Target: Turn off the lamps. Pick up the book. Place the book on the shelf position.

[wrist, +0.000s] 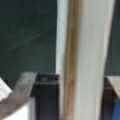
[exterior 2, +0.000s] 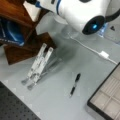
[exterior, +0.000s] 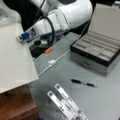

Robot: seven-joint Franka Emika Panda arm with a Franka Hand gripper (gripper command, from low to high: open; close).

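The book (exterior: 13,55) is up off the table, held by the gripper (exterior: 22,37) at its top edge. In a front view it shows as a broad pale sheet, its cover facing up and outward. Its long axis runs from the gripper down toward that view's bottom, and its lower corner overhangs the wooden block (exterior: 17,105). The gripper's fingers are clamped on the book's edge (the blue part of the hand sits right at that edge). In the wrist view the book (wrist: 87,57) fills the middle as a tall pale band seen edge-on, running top to bottom, with a brownish streak along it.

The wooden block lies directly beneath the book, dark reddish-brown, and in a front view (exterior 2: 27,47) the book's corner (exterior 2: 32,10) pokes out above it, beside the arm (exterior 2: 82,12).

Beside the block toward the case stands the slotted metal stand (exterior: 66,103), lying low on the grey table (exterior: 100,100). Farther from the block are a black pen (exterior: 82,83) and a grey compartmented case (exterior: 96,51), lid open. A white cable (exterior: 56,60) with an inline switch runs across the table between the block and the case. I can't make out a lamp shade for certain.
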